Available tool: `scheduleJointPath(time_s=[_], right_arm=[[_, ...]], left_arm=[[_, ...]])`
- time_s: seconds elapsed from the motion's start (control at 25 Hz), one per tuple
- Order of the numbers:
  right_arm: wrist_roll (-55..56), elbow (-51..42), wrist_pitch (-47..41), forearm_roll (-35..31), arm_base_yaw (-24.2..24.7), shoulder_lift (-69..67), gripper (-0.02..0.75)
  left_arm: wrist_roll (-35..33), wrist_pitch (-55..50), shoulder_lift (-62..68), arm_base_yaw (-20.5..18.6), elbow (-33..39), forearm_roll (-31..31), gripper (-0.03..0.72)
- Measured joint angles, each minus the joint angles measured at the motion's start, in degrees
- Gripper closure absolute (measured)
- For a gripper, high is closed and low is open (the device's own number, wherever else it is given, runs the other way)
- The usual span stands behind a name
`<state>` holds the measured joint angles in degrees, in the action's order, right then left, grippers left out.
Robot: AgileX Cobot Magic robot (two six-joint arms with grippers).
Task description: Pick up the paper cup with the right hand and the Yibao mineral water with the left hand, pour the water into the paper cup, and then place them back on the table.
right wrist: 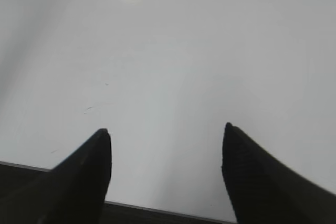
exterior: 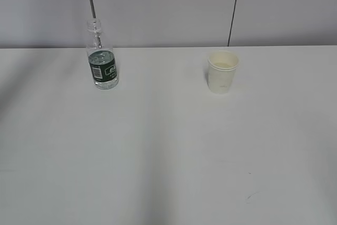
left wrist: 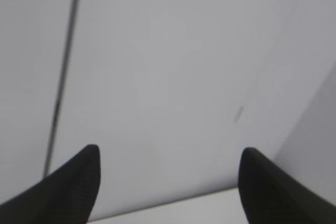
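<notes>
The broad, plain white matte desk (exterior: pixel 158 156) carries everything, and only two things stand on it. Toward the far left stands the small clear plastic Yibao mineral water bottle (exterior: pixel 102 56) with its dark green label band, upright and uncapped, with water showing low in it. Well apart from it, toward the far right, sits the short cream-white tapered paper cup (exterior: pixel 222 72), upright with its mouth open.

Neither arm shows in the exterior view. In the right wrist view the right hand (right wrist: pixel 165 140) hangs over the near edge of the desk with its two black fingers spread wide and nothing between them; the cup stands far ahead at the top of that view, left of the hand's line. In the left wrist view the left hand (left wrist: pixel 168 161) is likewise spread and empty, facing the grey wall rather than the bottle.

The step in hand looks like the drawing back after the pour, with nothing grasped any more. To do it well, the right hand should stay clear of the cup, since thin paper buckles. The left hand must likewise stay clear of the bottle, leaving it upright.
</notes>
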<state>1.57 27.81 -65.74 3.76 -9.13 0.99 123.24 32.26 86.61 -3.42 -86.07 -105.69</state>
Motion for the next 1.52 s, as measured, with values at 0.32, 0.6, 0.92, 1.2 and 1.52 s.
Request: scheduleJointPath(time_s=[0.32,0.6,0.92,1.2,1.52], right_arm=[[0.00,0.00,0.00,0.00,0.00,0.00,0.220],[0.00,0.00,0.00,0.00,0.00,0.00,0.220],[0.00,0.00,0.00,0.00,0.00,0.00,0.220],[0.00,0.00,0.00,0.00,0.00,0.00,0.220],[0.00,0.00,0.00,0.00,0.00,0.03,0.220]], left_arm=[[-2.20,-16.10,0.00,0.05,0.00,0.00,0.202],[-8.71,-24.74,0.00,0.91,2.05,0.00,0.203],[-10.57,-24.59,-1.06,3.53,8.39,0.00,0.203],[-11.59,-26.75,-8.32,3.53,16.65,0.00,0.203],[-14.95,-28.69,-20.73,3.53,31.60,1.29,0.203]])
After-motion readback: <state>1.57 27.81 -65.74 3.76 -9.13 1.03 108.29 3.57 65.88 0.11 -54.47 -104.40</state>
